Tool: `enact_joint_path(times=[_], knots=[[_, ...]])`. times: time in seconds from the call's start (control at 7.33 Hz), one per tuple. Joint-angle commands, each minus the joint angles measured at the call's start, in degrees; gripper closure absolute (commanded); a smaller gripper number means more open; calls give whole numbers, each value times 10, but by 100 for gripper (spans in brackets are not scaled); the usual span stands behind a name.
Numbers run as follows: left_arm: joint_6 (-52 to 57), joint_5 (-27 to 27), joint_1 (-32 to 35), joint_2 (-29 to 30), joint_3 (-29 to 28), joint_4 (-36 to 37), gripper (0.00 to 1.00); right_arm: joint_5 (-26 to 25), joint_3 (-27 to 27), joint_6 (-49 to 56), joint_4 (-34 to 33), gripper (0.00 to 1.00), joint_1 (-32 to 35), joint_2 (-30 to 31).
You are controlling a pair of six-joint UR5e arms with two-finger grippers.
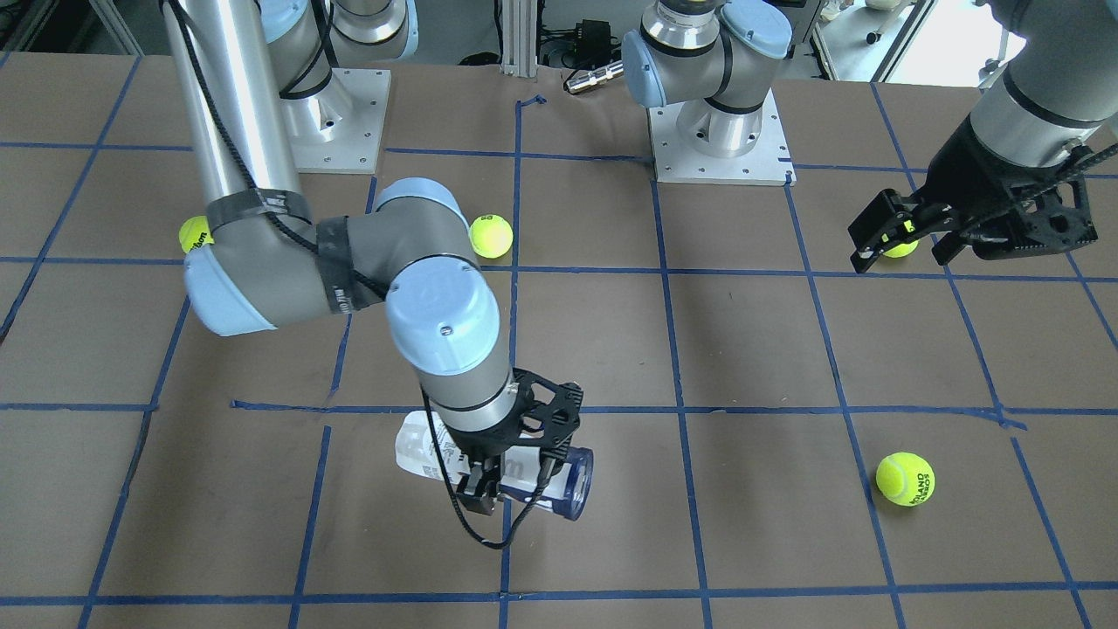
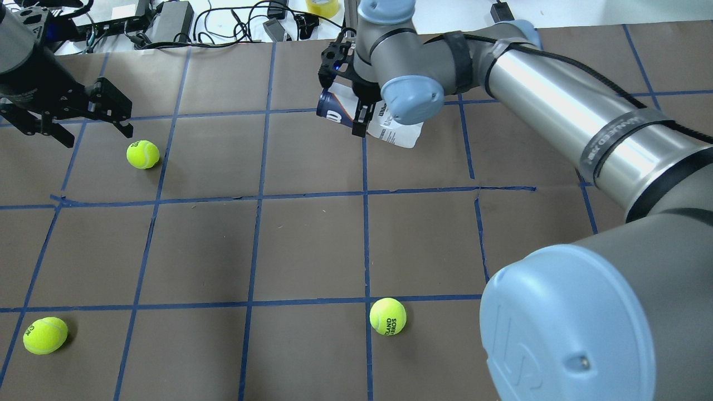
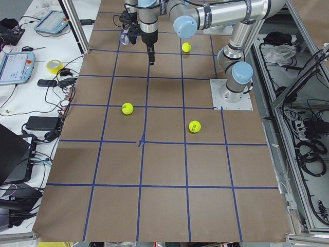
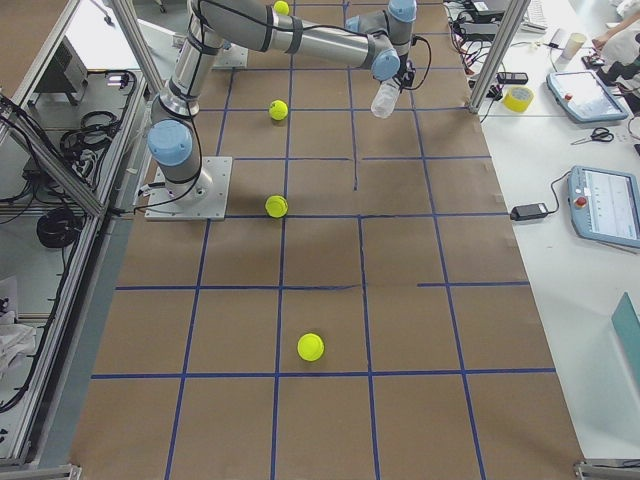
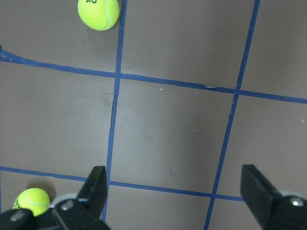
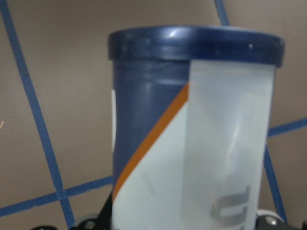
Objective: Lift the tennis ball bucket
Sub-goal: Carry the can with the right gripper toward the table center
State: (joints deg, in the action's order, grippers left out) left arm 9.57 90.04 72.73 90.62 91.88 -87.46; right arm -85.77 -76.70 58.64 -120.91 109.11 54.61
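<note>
The tennis ball bucket (image 1: 572,480) is a clear can with a white-and-navy label and a dark blue rim. My right gripper (image 1: 476,500) is shut on its middle and holds it on its side, slightly tilted, above the table. It also shows in the overhead view (image 2: 334,108), where the right gripper (image 2: 359,120) clamps it, and it fills the right wrist view (image 6: 192,143). My left gripper (image 2: 94,133) is open and empty, hovering far off at the table's left side; its fingers (image 5: 96,191) stand wide apart.
Loose yellow tennis balls lie on the brown, blue-taped table: one near the left gripper (image 2: 143,154), one at the near left (image 2: 45,335), one in the middle near side (image 2: 387,316), one behind the right arm (image 1: 194,234). Cables and devices lie along the far edge (image 2: 167,16).
</note>
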Motion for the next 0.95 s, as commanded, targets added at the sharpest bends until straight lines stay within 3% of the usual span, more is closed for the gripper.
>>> enact_joint_path(times=[0.0, 0.27, 0.68, 0.82], knots=[[9, 1, -6, 1, 2, 0, 0, -40, -9, 64, -10, 25, 65, -6], [14, -2, -21, 2, 1, 1, 0, -68, -44, 82, -23, 25, 108, -8], [25, -1, -22, 4, 1, 1, 0, -69, -70, 79, -64, 25, 111, -25], [25, -2, -22, 6, 1, 1, 0, -68, -71, 75, -67, 18, 111, -34]])
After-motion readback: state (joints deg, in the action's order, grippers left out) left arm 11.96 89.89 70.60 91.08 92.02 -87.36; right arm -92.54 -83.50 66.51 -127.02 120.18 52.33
